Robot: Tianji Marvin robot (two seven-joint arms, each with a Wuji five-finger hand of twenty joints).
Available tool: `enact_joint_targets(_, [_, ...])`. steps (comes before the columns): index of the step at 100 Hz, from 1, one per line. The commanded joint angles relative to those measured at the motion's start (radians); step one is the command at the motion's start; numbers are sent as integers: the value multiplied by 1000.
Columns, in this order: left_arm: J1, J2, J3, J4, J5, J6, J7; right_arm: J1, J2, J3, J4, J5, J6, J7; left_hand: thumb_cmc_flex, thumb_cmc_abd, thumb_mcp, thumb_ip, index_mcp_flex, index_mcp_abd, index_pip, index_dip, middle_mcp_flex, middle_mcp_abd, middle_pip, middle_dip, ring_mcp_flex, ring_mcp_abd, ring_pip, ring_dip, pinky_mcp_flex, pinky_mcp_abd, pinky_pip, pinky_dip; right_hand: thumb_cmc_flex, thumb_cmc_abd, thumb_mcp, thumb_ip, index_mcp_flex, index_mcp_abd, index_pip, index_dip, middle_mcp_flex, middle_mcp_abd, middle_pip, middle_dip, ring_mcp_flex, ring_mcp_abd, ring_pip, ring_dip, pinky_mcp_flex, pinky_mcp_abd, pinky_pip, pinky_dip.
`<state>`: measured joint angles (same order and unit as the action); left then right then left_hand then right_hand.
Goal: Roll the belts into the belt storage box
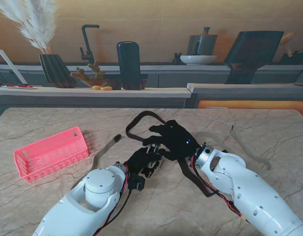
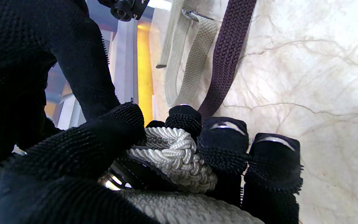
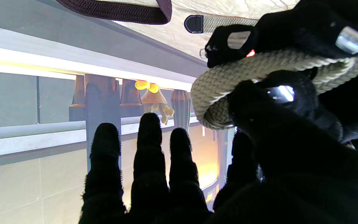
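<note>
**Both hands at the pale belt**

Our left hand [image 2: 179, 174] clamps the pale braided belt [image 2: 172, 155]; our right hand [image 1: 172, 139], fingers spread, meets it mid-table. A dark belt [image 1: 141, 118] loops beyond. The pink storage box [image 1: 50, 153] sits well left.

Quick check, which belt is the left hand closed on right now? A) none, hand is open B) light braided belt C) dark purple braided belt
B: in the left wrist view the left hand has its fingers wrapped around a coil of the light braided belt, while the dark purple belt lies free on the table.
</note>
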<state>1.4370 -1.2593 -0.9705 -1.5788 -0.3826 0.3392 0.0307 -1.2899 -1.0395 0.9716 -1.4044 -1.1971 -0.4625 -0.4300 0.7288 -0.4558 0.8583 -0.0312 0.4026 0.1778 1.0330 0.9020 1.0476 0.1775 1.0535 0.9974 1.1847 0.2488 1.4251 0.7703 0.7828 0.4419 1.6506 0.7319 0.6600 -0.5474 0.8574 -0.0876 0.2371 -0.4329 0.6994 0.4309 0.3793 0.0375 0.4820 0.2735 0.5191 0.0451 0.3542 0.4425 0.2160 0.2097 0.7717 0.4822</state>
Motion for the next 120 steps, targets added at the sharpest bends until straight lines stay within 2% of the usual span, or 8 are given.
enact_joint_targets(1, [1, -2, 1, -14, -2, 10, -19, -10, -3, 5, -3, 2, -3, 0, 24, 14, 118, 66, 7, -18, 32, 19, 49, -39, 67, 0, 57, -75, 58, -5, 18, 36, 92, -6, 33, 20, 29, 23, 0, -16, 16, 11, -9, -11, -19, -11, -7, -16, -11, -12, -12, -23, -28, 9])
enact_joint_targets(36, [0, 11, -14, -16, -9, 38, -66, -39, 9, 47, -28, -39, -2, 7, 4, 9, 147, 74, 13, -17, 17, 11, 35, -19, 50, -6, 36, -42, 43, -7, -7, 60, 69, -10, 121, 76, 89, 62, -45, -13, 8, 13, -20, 3, -4, -2, -8, -25, -5, -10, -11, -24, -28, 9])
enact_joint_targets(53, [-4, 10, -11, -15, -24, 44, -74, -14, 8, 14, -1, -31, 6, 4, 2, 11, 147, 74, 14, -17, 10, 8, 32, -19, 46, -4, 33, -41, 41, -7, -9, 61, 67, -8, 38, 1, 41, 42, -93, -7, -3, 10, -30, 5, 0, 0, -11, -23, -3, -11, -17, -23, -31, 7])
enact_joint_targets(69, [-9, 7, -7, -12, -36, 50, -74, 17, 4, -22, 28, -16, -8, -7, 6, 14, 138, 69, 12, -15, 3, 6, 28, -17, 41, -4, 31, -39, 37, -7, -11, 60, 65, -7, -32, -41, 28, 24, -55, -6, 25, 20, 4, -17, 9, 1, 10, -29, 18, 2, -15, -21, -28, 9])
enact_joint_targets(86, [-12, 4, -7, -12, -44, 66, -72, 51, -3, -59, 64, -4, -35, -63, 9, 21, 121, 60, 13, -9, -3, 9, 27, -11, 37, -7, 31, -35, 32, -8, -13, 62, 62, -5, -50, -20, 14, 8, 194, -21, 105, 63, 201, -75, 26, 11, 86, -55, 75, 44, 8, -19, -13, 15])
enact_joint_targets(92, [-13, 3, -7, -13, -41, 72, -67, 57, -4, -66, 70, -3, -45, -78, 14, 28, 98, 47, 12, -6, -6, 11, 26, -10, 36, -8, 30, -34, 31, -8, -13, 62, 61, -4, -15, -52, -36, -76, 312, -49, 220, -60, 308, -90, 23, 27, 118, -64, 95, 64, 16, -16, -4, 11])
enact_joint_targets(106, [-8, -1, -12, -17, -47, 76, -49, 65, -4, -71, 76, -3, -73, -84, 30, 55, 19, 17, 12, 0, -21, 4, 20, -2, 33, -14, 22, -20, 23, -10, -24, 72, 48, 2, -1, -70, -55, -92, 551, -59, 353, -180, 617, -146, 33, 71, 220, -87, 173, 119, 45, 0, 13, 6])
enact_joint_targets(120, [-3, 0, -17, -22, -43, 69, -46, 69, -5, -71, 81, 7, -75, -69, 27, 79, -80, 11, 2, 0, -62, -27, 0, 1, 15, -19, -4, -6, -1, -11, -53, 72, 22, 8, 3, -105, -10, -107, 629, -8, 374, -231, 757, -143, 15, 79, 280, -92, 254, 166, 73, 8, 34, 9])
